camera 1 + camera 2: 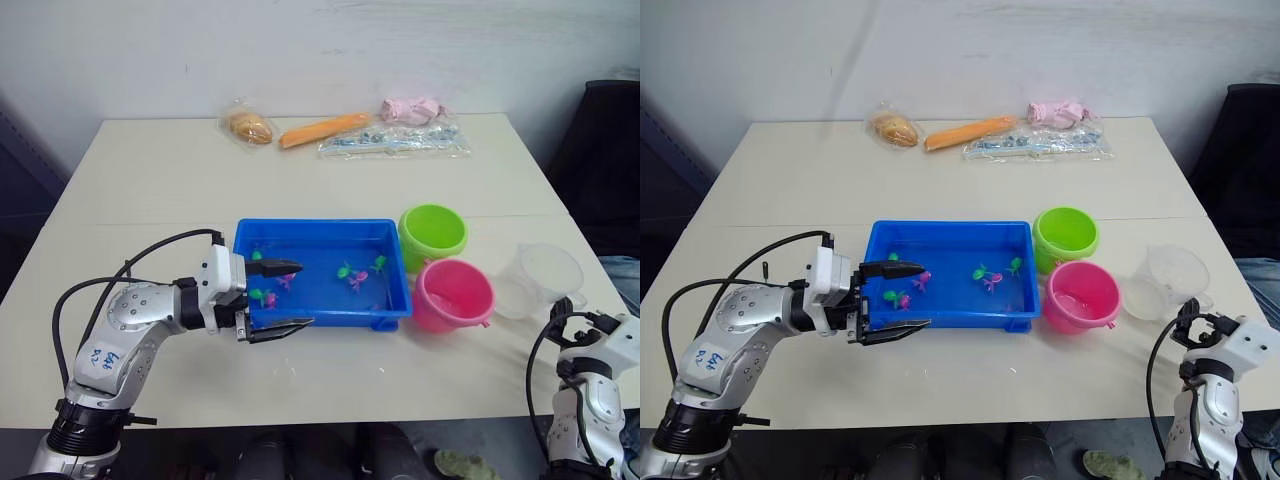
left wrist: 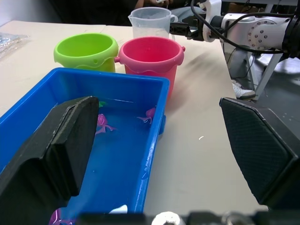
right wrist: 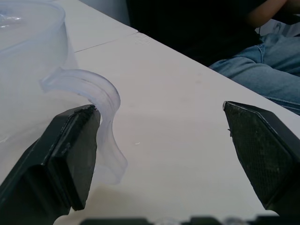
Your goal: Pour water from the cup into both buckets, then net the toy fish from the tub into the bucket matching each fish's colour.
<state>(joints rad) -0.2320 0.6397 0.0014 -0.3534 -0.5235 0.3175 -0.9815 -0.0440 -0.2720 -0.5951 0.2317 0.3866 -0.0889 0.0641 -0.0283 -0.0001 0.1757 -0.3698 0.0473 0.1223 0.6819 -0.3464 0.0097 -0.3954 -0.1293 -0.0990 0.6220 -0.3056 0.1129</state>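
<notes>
Worktop (image 1: 150, 180) of pale cream laminate, smooth and matte, carries everything in front of me. At its middle sits the tub (image 1: 322, 229), a shallow rectangular tray of glossy bright blue plastic with a raised rim, holding a thin layer of water. Tiny moulded toy fish (image 1: 352, 276), some green and some pink, lie scattered in it. My left pincer (image 1: 277, 297) is spread wide at the tub's near left corner: one black finger reaches over the rim above the water, the other stays outside the front wall, so the blue edge lies between them, and they hold nothing.

Just right of the tub stand the two round buckets, touching or nearly touching each other: the lime green bucket (image 1: 432, 233) farther back and the pink bucket (image 1: 453, 295) nearer me, both of opaque shiny plastic. Right of the pink one stands the cup (image 1: 540, 278), clear colourless plastic with a pouring lip. My right pincer (image 3: 164, 150) is open beside it; in the right wrist view one flat, finely textured black pad sits close against the cup's curved translucent handle (image 3: 93, 98), the other pad well apart over bare worktop.

Along the far edge lie a few crinkly clear bags (image 1: 395, 140), an orange carrot-shaped piece (image 1: 323, 129) and a pink lump (image 1: 410, 108)
</notes>
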